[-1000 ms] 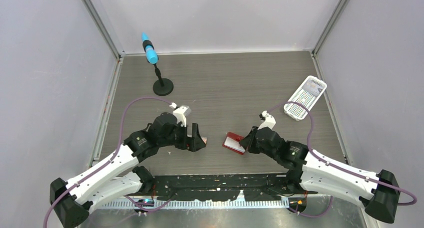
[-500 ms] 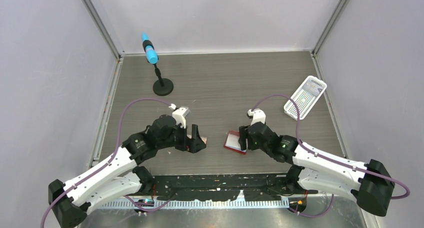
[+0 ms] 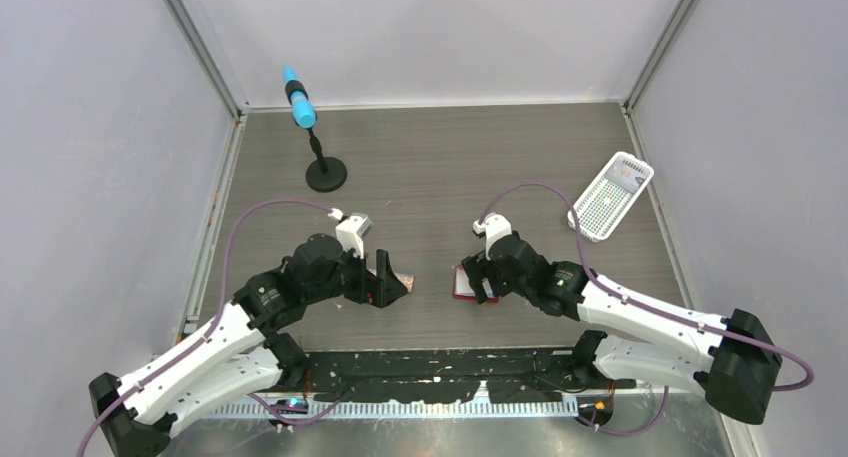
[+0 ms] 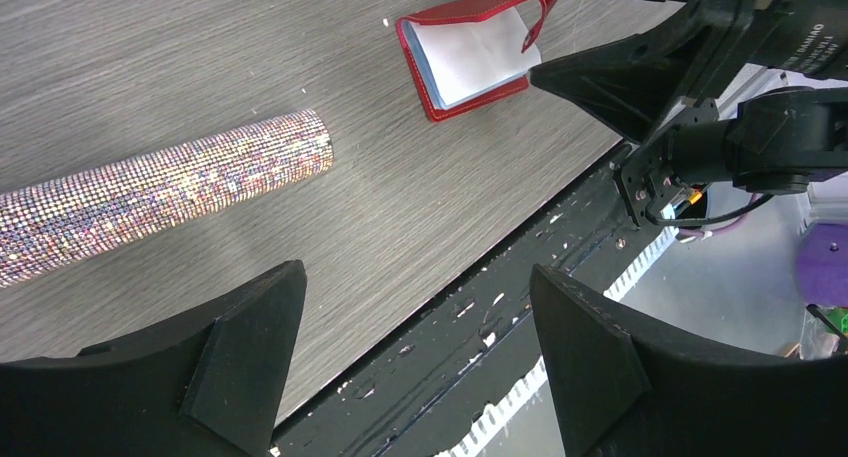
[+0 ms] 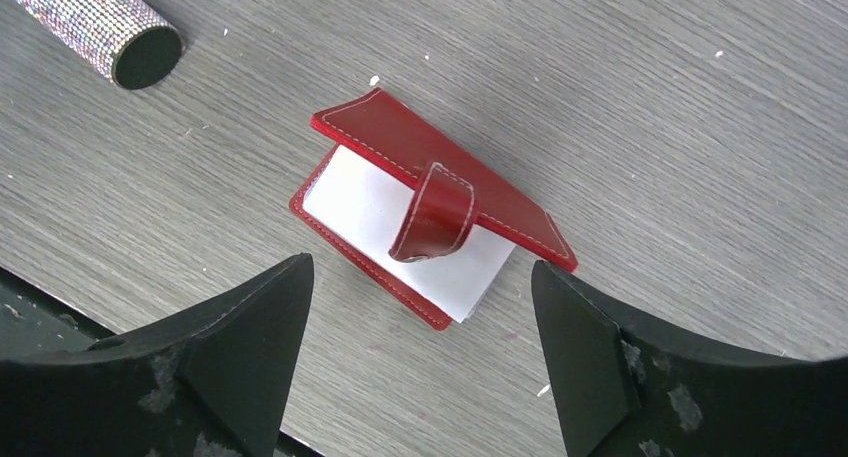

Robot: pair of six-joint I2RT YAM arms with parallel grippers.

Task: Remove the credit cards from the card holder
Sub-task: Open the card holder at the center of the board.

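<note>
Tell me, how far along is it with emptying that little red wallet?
Barely started. Done: the red folding wallet lies on the grey table with its cover lifted, a pale flat card showing inside. In hand: the right tool hovers open over it; the left tool is open and empty. Left: every card to pull out; none lies on the table.

We are in a robotics lab cell — a grey wood-grain table (image 3: 440, 167) boxed in by plain pale walls (image 3: 90, 127) and aluminium posts (image 3: 198, 47), a left arm (image 3: 215, 332) and right arm (image 3: 640, 312) bolted at its near edge, purple cables (image 3: 285, 202) trailing.
</note>
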